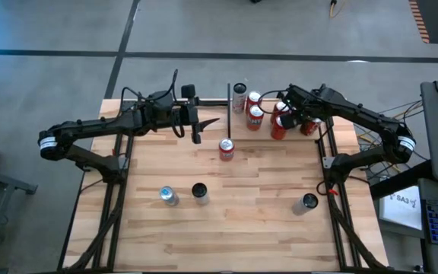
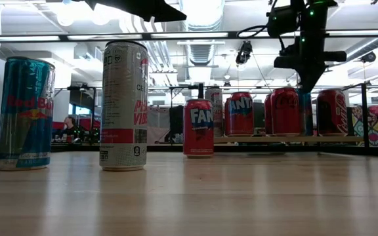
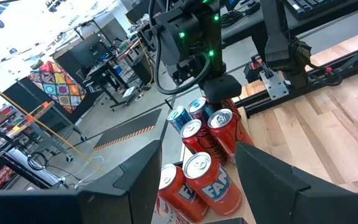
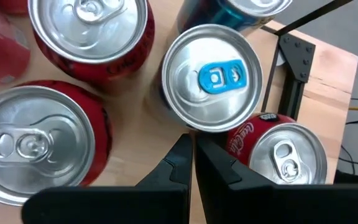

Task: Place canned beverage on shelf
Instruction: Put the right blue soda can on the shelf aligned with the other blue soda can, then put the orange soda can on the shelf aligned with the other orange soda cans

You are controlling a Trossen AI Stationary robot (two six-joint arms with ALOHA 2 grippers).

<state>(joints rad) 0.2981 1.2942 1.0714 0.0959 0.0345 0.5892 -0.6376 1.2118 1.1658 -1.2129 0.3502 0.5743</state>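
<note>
two arms over a butcher-block tabletop (image 1: 242,221), light wood strips, black frame rails down both sides, grey concrete floor around. seen from low view: big open workshop behind, white ceiling w/ strip lights and ducts, desks and a colourful patchwork panel far right.

shelf (image 2: 287,139) at far edge of table, right of centre: light board w/ thin black rods and posts. holds a cluster of cans standing upright: dark-top tall can (image 1: 239,97) at its left end, red cans (image 1: 255,114) beside it, more red ones under right arm. right wrist view straight down on the tops: blue-tab can (image 4: 215,78) in middle, red cans around it, all sealed, contents not visible.

off the shelf, on bare table: red fanta can (image 1: 226,149) near centre, just in front of shelf edge, upright. nearer the front: red bull can (image 2: 24,113), tall white-grey can (image 2: 124,105), dark can (image 1: 306,203) front right, all upright, well apart.

left gripper (image 1: 197,128) hovers left of shelf, above table, fingers (image 3: 132,180) spread partway, nothing between them; fanta cans seen past them. right gripper (image 4: 192,160) above shelf cans, fingers pressed together, holding nothing, tips over gap between can tops.
</note>
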